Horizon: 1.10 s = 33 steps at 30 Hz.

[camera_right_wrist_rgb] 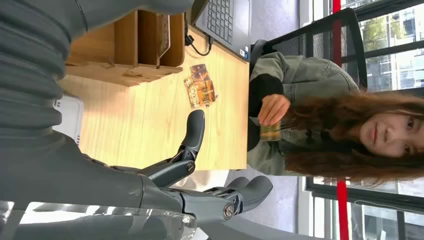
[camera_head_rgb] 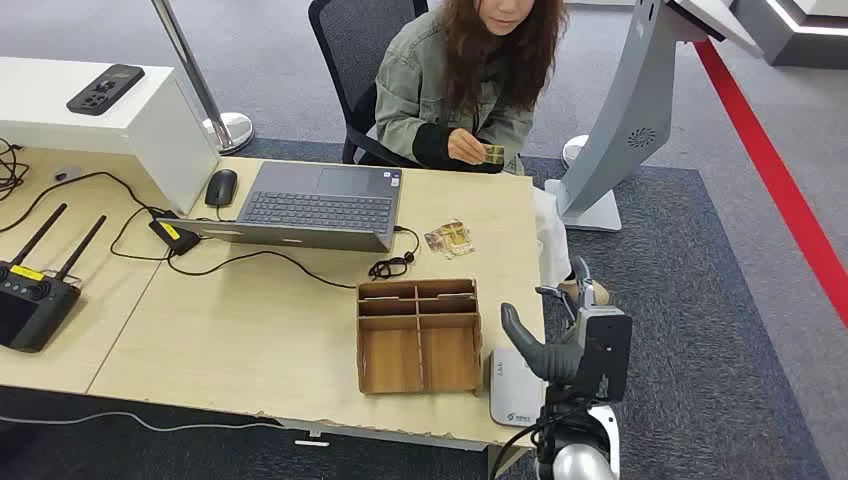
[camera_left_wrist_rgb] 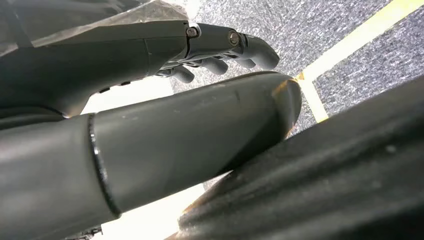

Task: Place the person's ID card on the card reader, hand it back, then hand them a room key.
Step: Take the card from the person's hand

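Your right hand (camera_head_rgb: 560, 345) sits at the lower right of the head view, just past the right edge of the table (camera_head_rgb: 250, 330) and raised beside the white card reader (camera_head_rgb: 512, 388). In the right wrist view you see its fingers (camera_right_wrist_rgb: 245, 192) spread loosely with the thumb apart from them, and nothing rests in the palm.

Your left hand (camera_left_wrist_rgb: 165, 55) appears in the left wrist view, fingers gently curled over grey carpet with a yellow line on it; nothing is held, and the fingers stand apart rather than closed.

The ID card (camera_head_rgb: 493, 153) is with the person (camera_head_rgb: 460, 80), who sits at the far side of the table in the upper centre of the head view and holds it in one hand at chest height, well apart from your hand. The card reader lies at the table's near right corner, just off the right side of the wooden organizer (camera_head_rgb: 418, 335).

A small packet of cards (camera_head_rgb: 449, 238) lies flat on the table between the organizer and the person, just right of the open laptop (camera_head_rgb: 315, 205). A mouse (camera_head_rgb: 221, 187) sits left of the laptop. A black remote controller (camera_head_rgb: 30, 295) with two antennas rests at the left edge of the frame.
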Tool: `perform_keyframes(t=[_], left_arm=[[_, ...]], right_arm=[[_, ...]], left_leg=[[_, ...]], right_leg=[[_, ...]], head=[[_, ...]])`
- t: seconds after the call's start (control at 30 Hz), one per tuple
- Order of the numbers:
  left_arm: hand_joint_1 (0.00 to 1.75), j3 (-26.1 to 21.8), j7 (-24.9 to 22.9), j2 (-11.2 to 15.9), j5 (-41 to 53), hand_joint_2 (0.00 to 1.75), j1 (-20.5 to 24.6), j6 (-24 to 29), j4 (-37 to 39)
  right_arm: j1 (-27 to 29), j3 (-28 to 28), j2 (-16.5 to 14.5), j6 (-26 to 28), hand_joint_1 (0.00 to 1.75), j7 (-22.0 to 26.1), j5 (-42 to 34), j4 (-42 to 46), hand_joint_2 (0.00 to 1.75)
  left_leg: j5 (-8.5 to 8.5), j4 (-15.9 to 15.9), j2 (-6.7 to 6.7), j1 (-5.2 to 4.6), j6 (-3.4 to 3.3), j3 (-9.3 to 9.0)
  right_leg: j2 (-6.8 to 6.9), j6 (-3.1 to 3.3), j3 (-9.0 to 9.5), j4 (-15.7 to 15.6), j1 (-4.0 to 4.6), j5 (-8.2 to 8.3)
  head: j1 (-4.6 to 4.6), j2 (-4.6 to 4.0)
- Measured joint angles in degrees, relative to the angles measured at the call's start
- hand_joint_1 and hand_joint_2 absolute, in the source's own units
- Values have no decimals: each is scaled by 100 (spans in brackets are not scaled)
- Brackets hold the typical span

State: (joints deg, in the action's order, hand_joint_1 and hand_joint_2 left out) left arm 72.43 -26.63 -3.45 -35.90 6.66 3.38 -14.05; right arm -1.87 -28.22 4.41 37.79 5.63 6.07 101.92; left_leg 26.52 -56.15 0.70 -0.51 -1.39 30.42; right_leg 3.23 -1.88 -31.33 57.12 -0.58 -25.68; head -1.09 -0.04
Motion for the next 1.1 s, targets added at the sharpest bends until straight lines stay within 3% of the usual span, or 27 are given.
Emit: perform_keyframes(t=[0.5, 0.73, 1.1], left_arm=[[0, 34, 45, 35, 177, 0, 11, -157, 20], [0, 77, 49, 58, 277, 0, 28, -221, 20], [0, 98, 66, 72, 305, 0, 34, -233, 20]], right_arm=[[-832, -86, 303, 0, 0, -941, 353, -123, 175], [-1667, -393, 490, 0, 0, -1576, 488, -503, 175], [-2295, -803, 522, 0, 0, -1719, 424, -1093, 175]], left_leg=[[0, 0, -1, 0, 0, 4], [-1, 0, 0, 0, 0, 7], [0, 0, -1, 0, 0, 8]], right_leg=[[-1, 0, -1, 1, 0, 1], [-2, 0, -4, 1, 0, 1], [-2, -1, -6, 2, 1, 0]], head=[[1, 0], [0, 0], [1, 0]])
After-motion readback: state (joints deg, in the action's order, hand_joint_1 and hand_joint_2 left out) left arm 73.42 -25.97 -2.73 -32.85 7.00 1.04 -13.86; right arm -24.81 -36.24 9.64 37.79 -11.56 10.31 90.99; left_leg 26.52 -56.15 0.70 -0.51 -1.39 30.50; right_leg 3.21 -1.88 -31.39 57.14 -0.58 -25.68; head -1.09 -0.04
